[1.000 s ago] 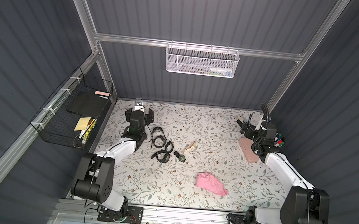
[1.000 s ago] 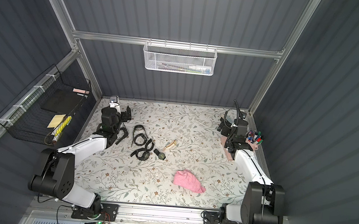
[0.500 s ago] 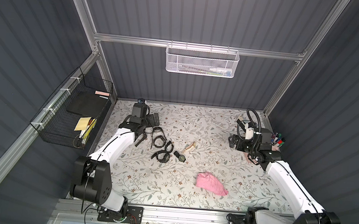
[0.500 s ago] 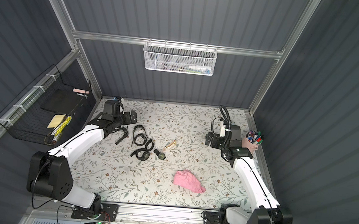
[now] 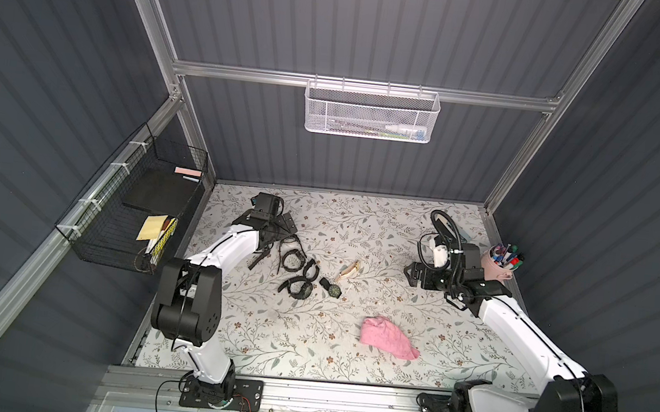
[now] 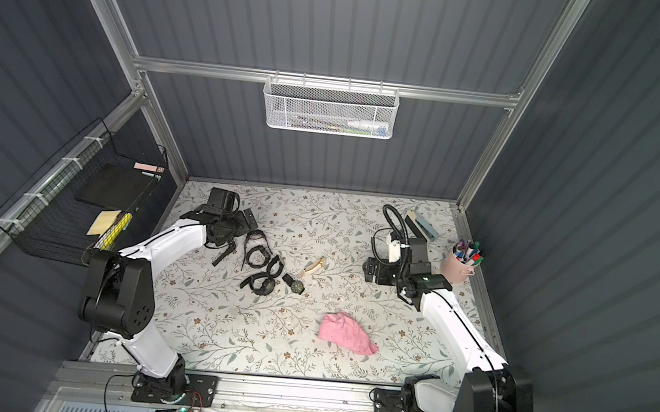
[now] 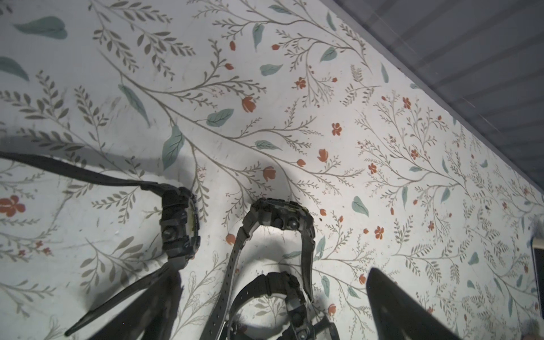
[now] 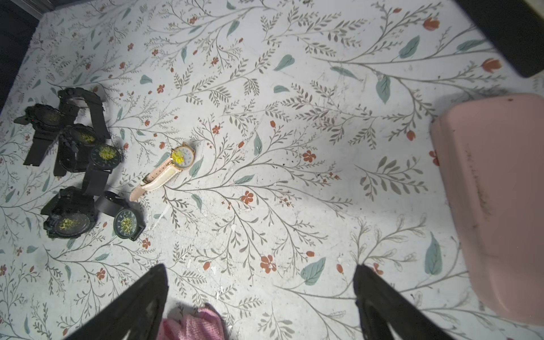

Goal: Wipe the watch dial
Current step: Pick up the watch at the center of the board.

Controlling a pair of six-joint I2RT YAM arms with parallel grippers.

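On a floral table (image 5: 359, 227), black watches (image 5: 297, 266) lie just before the spread left gripper (image 5: 272, 239), a pink cloth (image 5: 387, 338) near the spread right gripper (image 8: 259, 269), a pink cup (image 5: 495, 269) of pens (image 5: 507, 253) behind it.

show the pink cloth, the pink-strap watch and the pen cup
pink cloth (image 5: 387, 338), in a top view, its middle
pink-strap watch (image 8: 182, 156), right wrist view, dial
pen cup (image 5: 492, 271), in a top view, side wall

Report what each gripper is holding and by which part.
Nothing is held. The left gripper hangs open by the black watches, the right gripper open above the table; the pink cloth lies untouched.
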